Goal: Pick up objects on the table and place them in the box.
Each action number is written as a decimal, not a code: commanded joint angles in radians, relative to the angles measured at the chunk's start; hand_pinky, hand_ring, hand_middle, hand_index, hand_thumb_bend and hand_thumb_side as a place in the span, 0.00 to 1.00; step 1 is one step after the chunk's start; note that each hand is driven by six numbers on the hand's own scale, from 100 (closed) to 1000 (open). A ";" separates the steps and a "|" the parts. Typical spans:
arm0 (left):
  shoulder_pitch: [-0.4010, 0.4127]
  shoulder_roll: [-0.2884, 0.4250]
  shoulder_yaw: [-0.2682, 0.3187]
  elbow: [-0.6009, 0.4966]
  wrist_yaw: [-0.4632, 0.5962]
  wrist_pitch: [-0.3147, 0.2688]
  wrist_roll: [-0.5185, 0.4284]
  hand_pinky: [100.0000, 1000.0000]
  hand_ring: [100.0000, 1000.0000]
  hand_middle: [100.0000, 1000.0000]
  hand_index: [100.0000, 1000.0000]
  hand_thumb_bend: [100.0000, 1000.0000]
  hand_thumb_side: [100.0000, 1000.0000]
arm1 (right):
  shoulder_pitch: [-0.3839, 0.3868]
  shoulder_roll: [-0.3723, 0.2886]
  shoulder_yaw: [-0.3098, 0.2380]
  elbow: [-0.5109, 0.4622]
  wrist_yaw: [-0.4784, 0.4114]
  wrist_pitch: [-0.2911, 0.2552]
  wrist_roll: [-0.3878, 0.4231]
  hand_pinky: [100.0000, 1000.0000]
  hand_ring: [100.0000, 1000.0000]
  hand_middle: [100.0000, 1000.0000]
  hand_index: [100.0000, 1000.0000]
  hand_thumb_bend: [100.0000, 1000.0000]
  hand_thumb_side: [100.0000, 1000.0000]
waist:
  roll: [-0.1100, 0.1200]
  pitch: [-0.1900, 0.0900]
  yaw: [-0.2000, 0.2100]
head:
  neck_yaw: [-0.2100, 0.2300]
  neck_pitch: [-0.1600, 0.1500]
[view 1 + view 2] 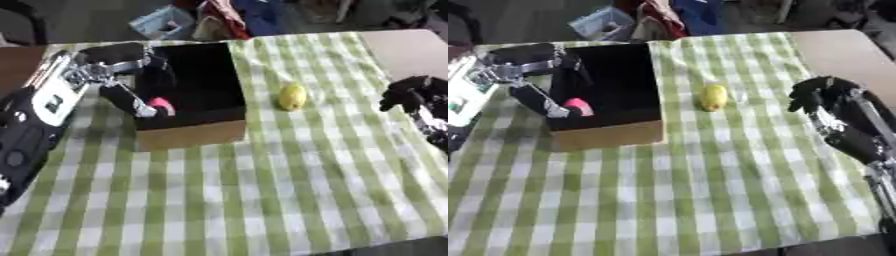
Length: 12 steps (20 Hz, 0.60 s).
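Observation:
A cardboard box [192, 134] with a dark inside stands at the table's left. My left hand [118, 54] reaches over its left wall, fingers spread along the top and the thumb [133, 101] pointing down into it. A small pink object [161, 105] lies inside the box right beside the thumb's tip; whether they touch is unclear. A yellow lemon-like fruit [714, 96] lies on the cloth just right of the box. My right hand [826, 96] hovers further right of the fruit, fingers relaxed and bent, holding nothing.
A green and white checked cloth [710, 190] covers the table; bare tabletop [842, 47] shows at the far right. Beyond the far edge sit a blue-grey container [163, 22] and red and blue clutter [236, 15].

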 commanded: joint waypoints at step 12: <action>0.030 0.126 0.070 -0.290 0.330 0.142 0.152 0.57 0.49 0.51 0.70 0.30 0.13 | -0.111 -0.164 0.027 0.024 0.028 -0.046 0.017 0.68 0.53 0.56 0.71 0.00 0.30 | -0.011 -0.024 0.042 | -0.028 -0.018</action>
